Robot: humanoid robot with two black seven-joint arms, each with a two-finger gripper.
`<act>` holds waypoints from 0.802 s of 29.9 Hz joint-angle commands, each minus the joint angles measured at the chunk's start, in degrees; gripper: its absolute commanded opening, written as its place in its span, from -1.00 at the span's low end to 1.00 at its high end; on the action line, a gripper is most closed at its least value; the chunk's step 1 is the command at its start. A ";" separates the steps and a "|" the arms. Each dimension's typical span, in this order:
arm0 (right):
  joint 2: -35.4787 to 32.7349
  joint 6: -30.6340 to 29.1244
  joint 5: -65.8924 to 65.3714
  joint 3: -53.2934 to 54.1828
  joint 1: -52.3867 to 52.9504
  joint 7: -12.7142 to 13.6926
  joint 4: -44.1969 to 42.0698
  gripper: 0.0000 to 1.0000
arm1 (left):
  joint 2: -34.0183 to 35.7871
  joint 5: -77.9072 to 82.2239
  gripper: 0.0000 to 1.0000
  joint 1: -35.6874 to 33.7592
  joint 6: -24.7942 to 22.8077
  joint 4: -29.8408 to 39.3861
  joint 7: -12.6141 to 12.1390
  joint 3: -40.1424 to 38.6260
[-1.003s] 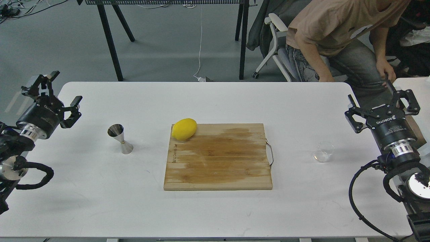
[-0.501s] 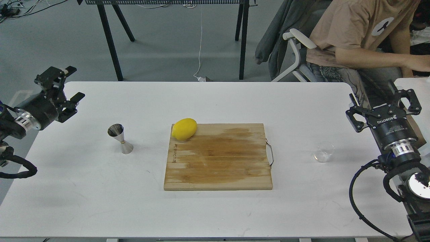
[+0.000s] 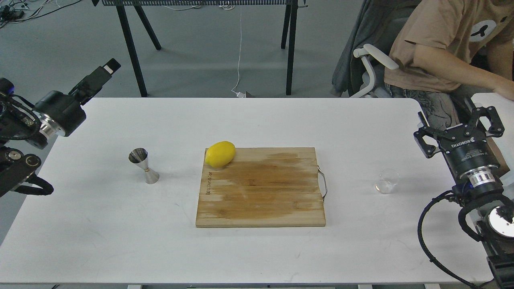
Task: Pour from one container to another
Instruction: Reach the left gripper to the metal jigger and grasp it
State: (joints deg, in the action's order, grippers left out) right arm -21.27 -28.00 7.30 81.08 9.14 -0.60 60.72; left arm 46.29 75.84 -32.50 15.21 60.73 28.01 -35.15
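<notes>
The small clear glass cup point(image 3: 386, 181) stands upright on the white table point(image 3: 257, 120), to the right of the cutting board. At the table's left stands the shiny steel jigger point(image 3: 143, 165), hourglass-shaped and upright. My right gripper point(image 3: 457, 120) is open and empty at the right edge, to the right of the cup and a little behind it, apart from it. My left gripper point(image 3: 100, 76) hovers at the far left corner, well behind and left of the jigger. It is turned side-on, so its fingers overlap.
A wooden cutting board point(image 3: 261, 188) with a metal handle lies mid-table, with a yellow lemon point(image 3: 220, 153) on its back left corner. A seated person point(image 3: 445, 48) on a chair is behind the back right corner. Black table legs point(image 3: 132, 48) stand beyond the far edge.
My left arm has swung up and back, and its gripper rolled from facing me with spread fingers to side-on. The person has leaned back to the right. The right arm is still.
</notes>
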 commanded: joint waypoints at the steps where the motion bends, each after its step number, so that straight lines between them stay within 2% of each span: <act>1: 0.00 0.00 -0.01 -0.05 0.00 -0.02 -0.08 0.99 | 1.96 7.03 0.97 3.75 11.22 1.05 -0.01 -0.18; 2: 0.00 0.00 -0.01 -0.05 0.00 -0.02 -0.16 0.99 | 2.66 7.47 0.96 4.63 12.79 1.84 -0.01 -0.01; 6: 0.00 0.00 -0.01 -0.13 -0.35 0.07 -0.08 0.99 | 5.74 8.88 0.96 10.34 12.79 4.57 -0.01 0.35; 11: 0.00 0.00 -0.01 -0.13 -0.88 0.07 -0.08 0.99 | 5.66 17.04 0.96 17.10 12.79 4.66 -0.01 0.17; 14: 0.00 0.00 -0.01 -0.05 -0.97 -0.01 -0.08 0.99 | 4.43 19.77 0.96 20.45 12.79 3.96 -0.01 -0.09; 24: 0.17 0.00 -0.01 -0.05 -0.97 0.07 -0.08 0.99 | -3.91 24.26 0.96 23.80 12.79 -2.19 -0.01 0.08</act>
State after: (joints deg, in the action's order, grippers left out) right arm -21.13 -28.00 7.29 81.03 8.17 -0.55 60.65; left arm 44.93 99.39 -9.30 28.01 60.51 28.00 -35.25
